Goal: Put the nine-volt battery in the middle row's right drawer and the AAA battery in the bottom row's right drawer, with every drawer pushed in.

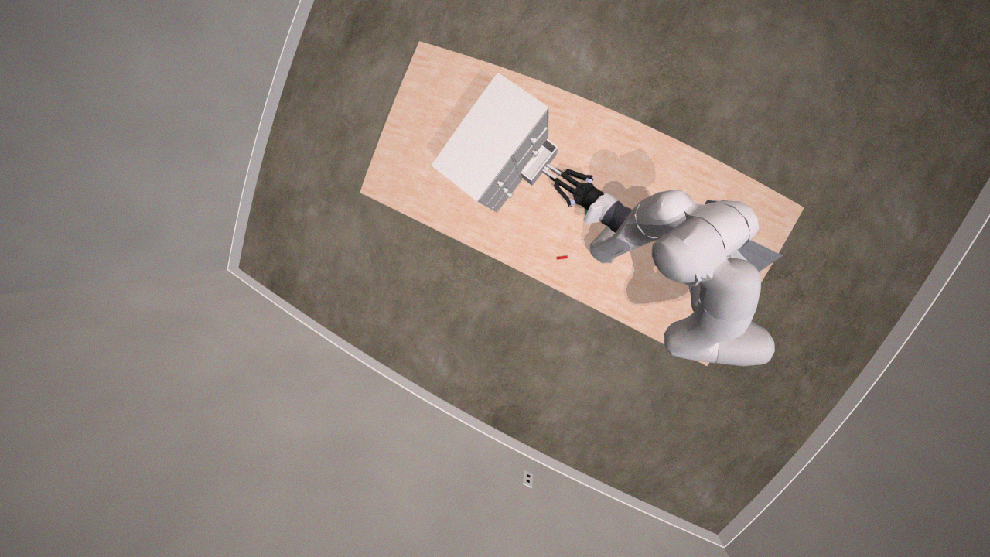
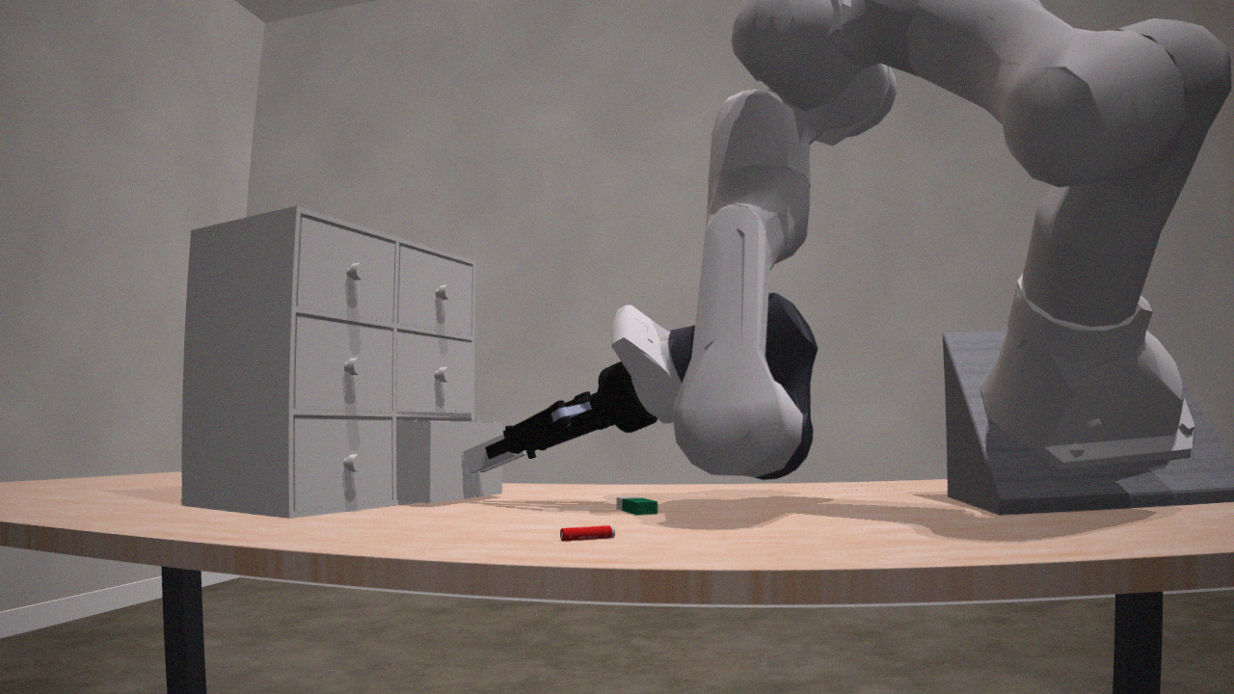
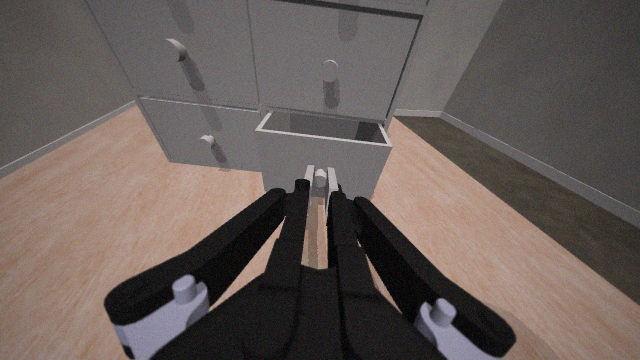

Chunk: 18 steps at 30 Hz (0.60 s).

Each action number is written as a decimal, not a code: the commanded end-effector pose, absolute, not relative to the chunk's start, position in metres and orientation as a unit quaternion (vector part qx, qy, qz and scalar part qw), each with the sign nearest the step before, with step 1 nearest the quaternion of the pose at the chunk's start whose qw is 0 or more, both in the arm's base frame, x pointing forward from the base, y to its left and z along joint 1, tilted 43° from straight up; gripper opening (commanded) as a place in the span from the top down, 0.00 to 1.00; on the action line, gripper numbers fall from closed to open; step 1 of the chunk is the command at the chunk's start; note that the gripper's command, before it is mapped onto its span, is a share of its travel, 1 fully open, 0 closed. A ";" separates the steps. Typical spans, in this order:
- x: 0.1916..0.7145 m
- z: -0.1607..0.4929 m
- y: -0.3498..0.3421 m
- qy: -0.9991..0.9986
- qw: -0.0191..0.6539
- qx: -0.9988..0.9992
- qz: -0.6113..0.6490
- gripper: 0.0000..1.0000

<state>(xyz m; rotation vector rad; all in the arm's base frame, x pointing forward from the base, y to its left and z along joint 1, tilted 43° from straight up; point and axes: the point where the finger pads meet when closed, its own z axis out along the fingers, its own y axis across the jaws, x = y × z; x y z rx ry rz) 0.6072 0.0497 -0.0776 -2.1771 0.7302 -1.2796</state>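
Note:
The small grey chest [image 2: 328,362] stands on the table's left part, with six drawers in three rows. Its bottom right drawer [image 3: 322,145] is pulled part way out and looks empty inside; it also shows from above [image 1: 538,162] and from the side [image 2: 448,460]. My gripper [image 3: 319,176] is shut on that drawer's knob [image 3: 320,176], reaching in low from the front [image 2: 483,455]. The red AAA battery [image 2: 586,532] lies on the table near the front edge, also seen from above [image 1: 561,257]. The green nine-volt battery [image 2: 636,504] lies behind it, under my arm.
The other five drawers are pushed in. The robot's base [image 2: 1078,431] stands on a dark wedge at the table's right end. My forearm and elbow [image 2: 741,387] hang low over the table's middle.

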 end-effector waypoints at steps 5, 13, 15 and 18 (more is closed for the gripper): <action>0.598 -0.075 0.050 0.267 0.253 -0.801 -0.473 0.92; 0.592 -0.074 0.051 0.267 0.253 -0.801 -0.473 0.92; 0.590 -0.074 0.051 0.267 0.253 -0.801 -0.473 0.92; 0.589 -0.074 0.051 0.267 0.253 -0.801 -0.473 0.92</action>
